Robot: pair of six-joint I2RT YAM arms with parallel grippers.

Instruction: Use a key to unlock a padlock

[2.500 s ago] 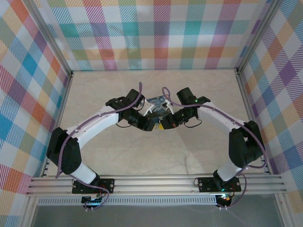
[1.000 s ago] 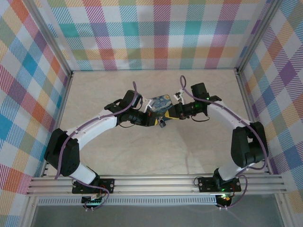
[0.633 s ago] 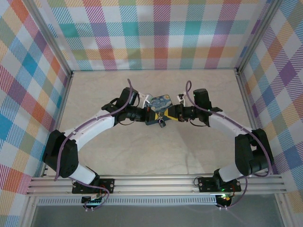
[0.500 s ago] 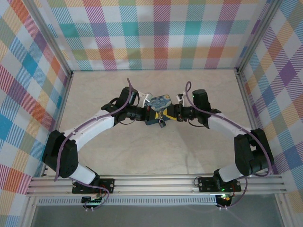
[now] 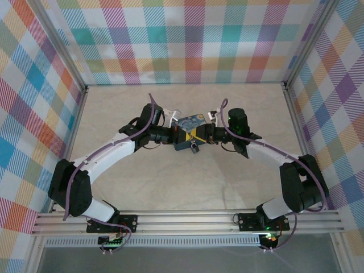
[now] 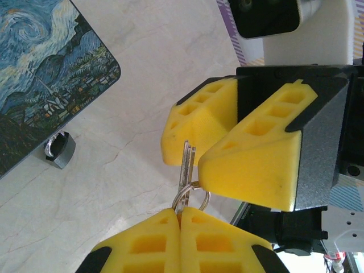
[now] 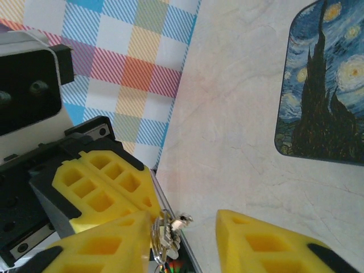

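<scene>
With left fingers point(image 6: 148, 244) clamped on the thin silver metal key point(image 6: 186, 165), right fingers point(image 6: 256, 153) parted astride it, and the small dark-grey metal padlock point(image 6: 60, 151) apart on the tabletop point(image 6: 170, 57), off-centre closure could dislodge the key.

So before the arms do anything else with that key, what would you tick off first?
1. Key gripped: the left gripper is shut on the key at its ring end. ok
2. Other hand ready to take it: the right gripper is open, with the key inside the gap, close to one finger. ok
3. Padlock located: the padlock lies on the table beside the edge of the painted tin. ok
4. Padlock held steady: neither gripper is on it. not ok
5. Keyhole facing the key: too small to see. cannot tell
</scene>
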